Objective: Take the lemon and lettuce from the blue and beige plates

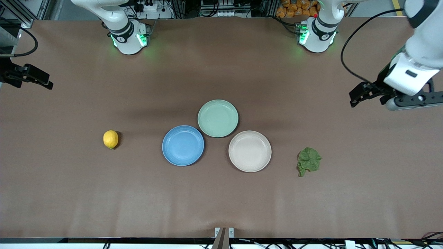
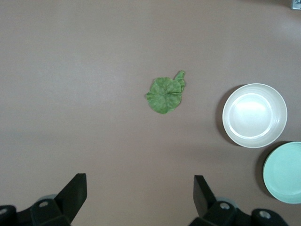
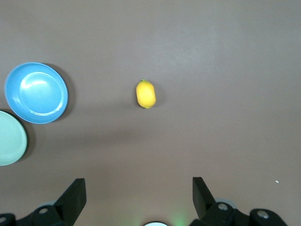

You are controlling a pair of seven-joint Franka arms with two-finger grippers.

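Observation:
A yellow lemon (image 1: 110, 139) lies on the bare table toward the right arm's end, apart from the empty blue plate (image 1: 183, 145). A green lettuce leaf (image 1: 308, 160) lies on the table toward the left arm's end, beside the empty beige plate (image 1: 250, 151). My left gripper (image 1: 360, 94) is raised over the table's left-arm end, open and empty; its wrist view (image 2: 140, 193) shows the lettuce (image 2: 165, 92) and beige plate (image 2: 254, 115). My right gripper (image 1: 41, 80) is raised over the right-arm end, open and empty; its wrist view (image 3: 139, 195) shows the lemon (image 3: 146, 94) and blue plate (image 3: 36, 92).
An empty green plate (image 1: 218, 118) sits farther from the front camera, touching the gap between the blue and beige plates. It also shows in the left wrist view (image 2: 283, 172) and the right wrist view (image 3: 10, 144). Brown table surface surrounds everything.

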